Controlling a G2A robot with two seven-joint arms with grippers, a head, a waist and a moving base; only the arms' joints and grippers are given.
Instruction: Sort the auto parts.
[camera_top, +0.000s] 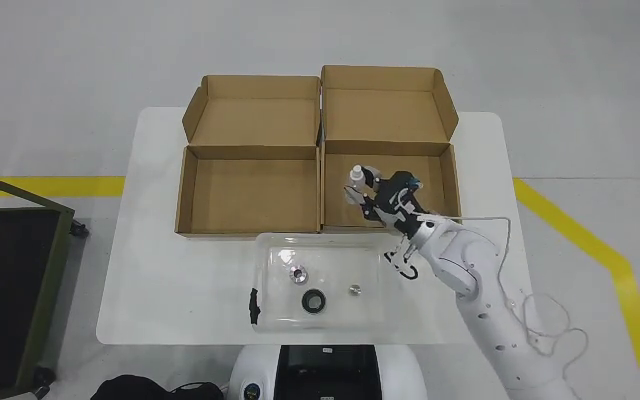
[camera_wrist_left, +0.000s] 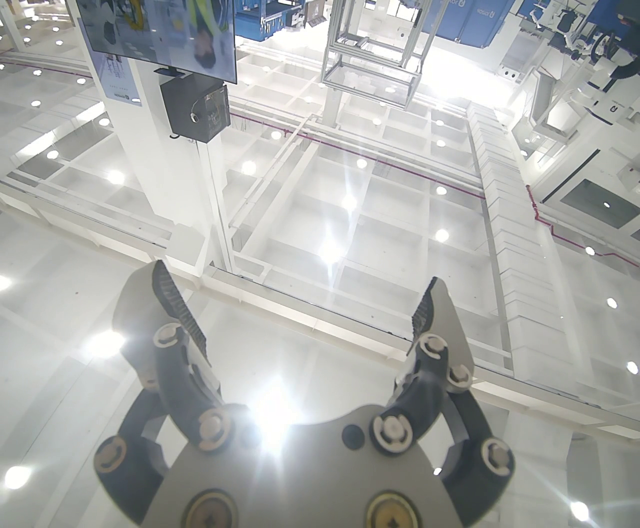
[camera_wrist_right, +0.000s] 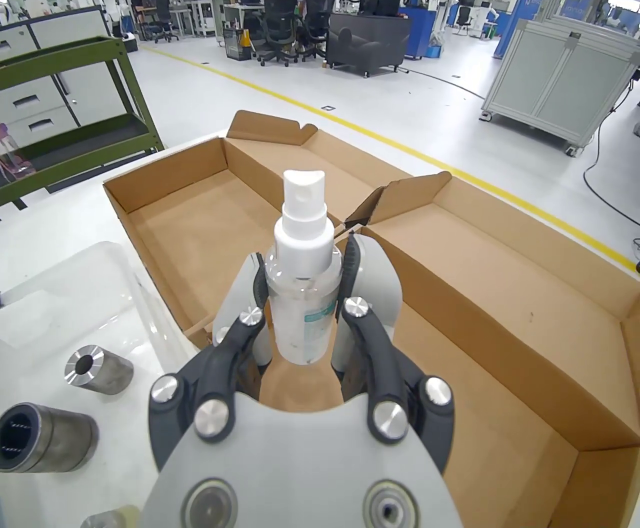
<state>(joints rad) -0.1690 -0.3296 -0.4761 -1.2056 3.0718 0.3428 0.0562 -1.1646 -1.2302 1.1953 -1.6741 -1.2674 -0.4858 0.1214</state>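
My right gripper (camera_wrist_right: 305, 260) is shut on a clear spray bottle (camera_wrist_right: 302, 300) with a white pump top, gripping its body. In the top view the bottle (camera_top: 356, 178) and the right gripper (camera_top: 368, 190) hang over the near left part of the right cardboard box (camera_top: 430, 165). A clear plastic tray (camera_top: 270, 300) at the table's front holds three metal parts: a steel bushing (camera_top: 298, 275), a dark ring bearing (camera_top: 316, 300) and a small piece (camera_top: 353, 291). My left gripper (camera_wrist_left: 296, 276) is open with nothing between its fingers, against the ceiling.
A second open cardboard box (camera_top: 250, 190) sits beside the right one, its lid flap folded back. A small black item (camera_top: 254, 305) lies at the tray's left edge. A green cart (camera_top: 30, 290) stands left of the table.
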